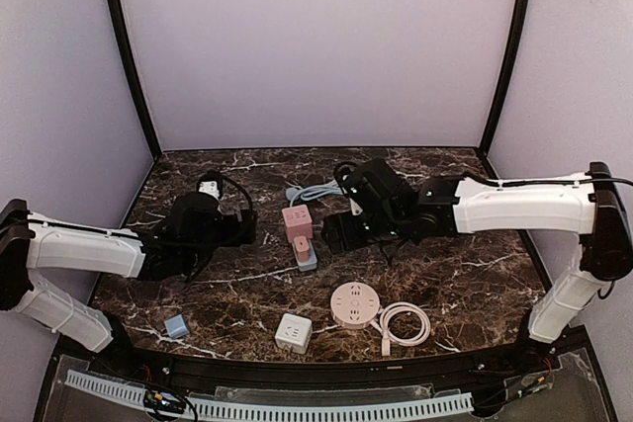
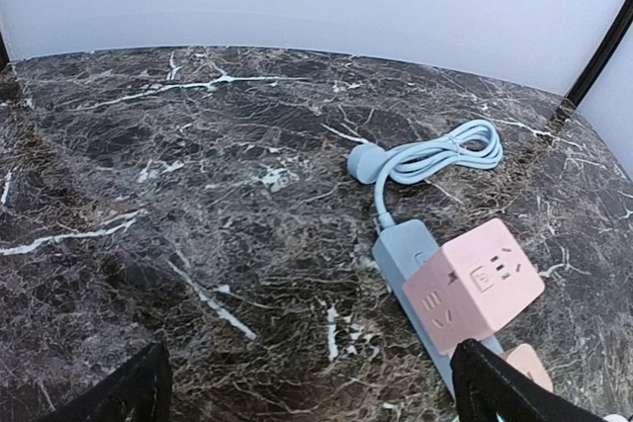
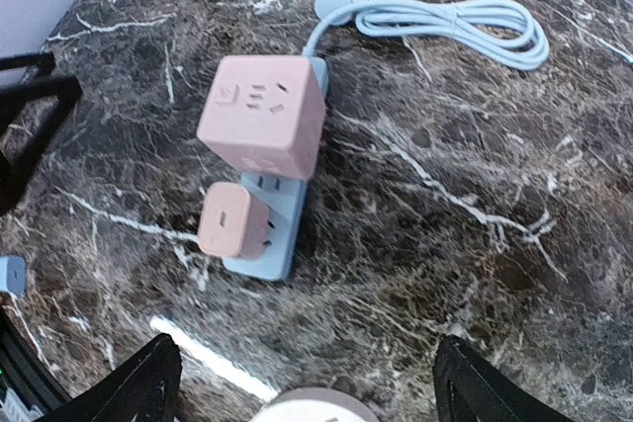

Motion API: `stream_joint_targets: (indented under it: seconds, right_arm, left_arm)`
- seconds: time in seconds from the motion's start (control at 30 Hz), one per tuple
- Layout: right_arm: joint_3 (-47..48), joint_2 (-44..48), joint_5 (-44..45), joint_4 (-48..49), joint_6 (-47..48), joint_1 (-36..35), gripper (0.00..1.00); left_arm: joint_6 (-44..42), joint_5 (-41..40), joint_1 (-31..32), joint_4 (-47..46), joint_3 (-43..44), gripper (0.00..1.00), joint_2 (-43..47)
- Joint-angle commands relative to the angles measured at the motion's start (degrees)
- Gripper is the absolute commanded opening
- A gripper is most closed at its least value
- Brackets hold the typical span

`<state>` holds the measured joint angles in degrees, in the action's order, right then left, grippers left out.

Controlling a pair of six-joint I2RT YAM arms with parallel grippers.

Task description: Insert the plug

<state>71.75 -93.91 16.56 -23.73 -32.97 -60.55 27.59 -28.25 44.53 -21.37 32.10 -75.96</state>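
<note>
Pink plug (image 3: pixel 233 219): sits on the top face of the blue power strip (image 3: pixel 284 236), at the strip's near end, apparently seated flat against it. No gripper touches it.

Pink cube adapter (image 3: pixel 263 116): on the same strip, just beyond the plug, its socket face up. A short stretch of bare strip with socket slots shows between the two.

Strip lies near the middle of the marble table (image 1: pixel 475 274), long axis running roughly near to far. Its blue cable (image 3: pixel 465 27) leaves the far end and lies coiled in a loose loop on the table behind it; the cable's own blue end plug (image 3: pixel 334 2) rests on the table beside the coil.

Right gripper (image 3: pixel 304 348): fingers spread wide, nothing between them, above the table just right of the strip and tilted toward it.

Left gripper (image 2: pixel 312 373): fingers also spread wide, holding nothing, on the strip's left, apart from it.

Other items, top view: round pink socket (image 1: pixel 354 303) near the front, with its pale cord (image 1: pixel 407 323) coiled to its right; white cube (image 1: pixel 293 332) just left of it; small blue block (image 1: pixel 177 325) at front left, well apart from the strip.
</note>
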Motion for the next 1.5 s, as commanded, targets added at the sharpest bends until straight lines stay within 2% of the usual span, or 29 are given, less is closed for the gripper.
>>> stream_joint_targets:
  seconds: [0.0,0.13,0.37,0.6,0.73,0.9,1.1,1.2,1.47]
  right_arm:
    - [-11.3,9.0,0.4,9.4,2.7,0.3,0.87]
    - [-19.6,16.0,-0.9,11.7,3.5,0.3,0.88]
    - [-27.4,22.8,-8.5,8.3,3.8,0.1,0.88]
    - [-33.4,27.6,-15.5,4.7,3.0,-3.3,0.74]
    - [-35.0,26.6,-16.3,2.4,2.3,-7.1,0.71]
    - [-35.7,22.7,-16.8,0.7,0.7,-10.8,0.66]
    - [-35.2,18.1,-16.7,-0.8,-1.1,-13.3,0.68]
    - [-34.0,14.3,-13.5,-2.5,-1.7,-14.7,0.70]
    - [-31.6,7.5,-10.7,-3.7,-1.6,-15.2,0.66]
  left_arm:
    - [2.7,-3.8,1.8,6.4,4.4,0.99,-1.8]
    - [3.8,-3.9,3.7,10.0,9.0,0.99,-4.7]
    - [0.8,-0.4,7.5,15.8,16.9,0.99,-8.7]
    - [-0.2,2.7,11.0,23.9,22.5,0.99,-10.5]
    - [-1.3,4.8,12.7,27.7,22.5,0.99,-9.3]
    - [-3.5,12.1,13.7,30.8,21.1,0.99,-7.3]
    - [-5.6,14.4,17.8,38.1,22.8,0.99,-4.8]
    - [-5.5,16.2,18.8,41.9,23.8,0.99,-4.5]
    - [-8.0,22.3,21.4,43.2,22.1,0.99,-4.7]
